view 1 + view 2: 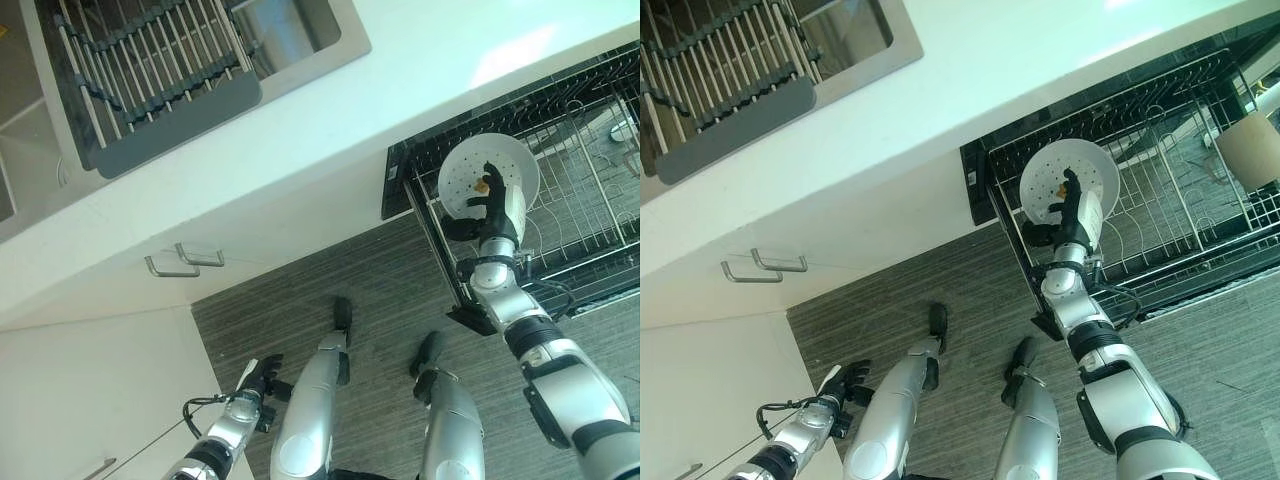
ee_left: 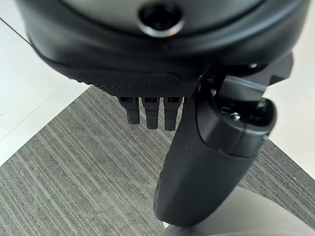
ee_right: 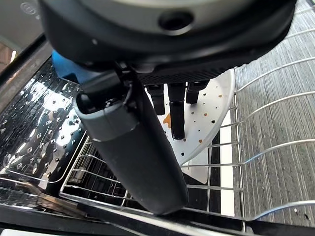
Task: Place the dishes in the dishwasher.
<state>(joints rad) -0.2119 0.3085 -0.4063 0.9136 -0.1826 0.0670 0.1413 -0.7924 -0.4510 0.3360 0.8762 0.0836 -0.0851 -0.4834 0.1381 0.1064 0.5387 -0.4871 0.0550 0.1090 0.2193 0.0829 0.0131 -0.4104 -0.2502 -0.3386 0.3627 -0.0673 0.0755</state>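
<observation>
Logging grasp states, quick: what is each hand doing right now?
Left hand: open, holding nothing.
Right hand: opening, letting go of the white plate.

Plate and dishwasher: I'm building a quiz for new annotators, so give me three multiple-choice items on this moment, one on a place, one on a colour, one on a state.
1. Where is the plate?
A. On the counter
B. In the dishwasher rack, under the right hand
C. In the sink

2. What colour is the plate?
A. White with small specks
B. Solid blue
C. Black

3. What is the left hand doing?
A. Gripping a cabinet handle
B. Carrying a cup
C. Hanging low over the floor, holding nothing

Answers:
1 B, the head views show the right hand open over the plate in the pulled-out wire rack.
2 A, the right wrist view shows a white face dotted with small marks.
3 C, its wrist view shows relaxed fingers with striped floor past them.
</observation>
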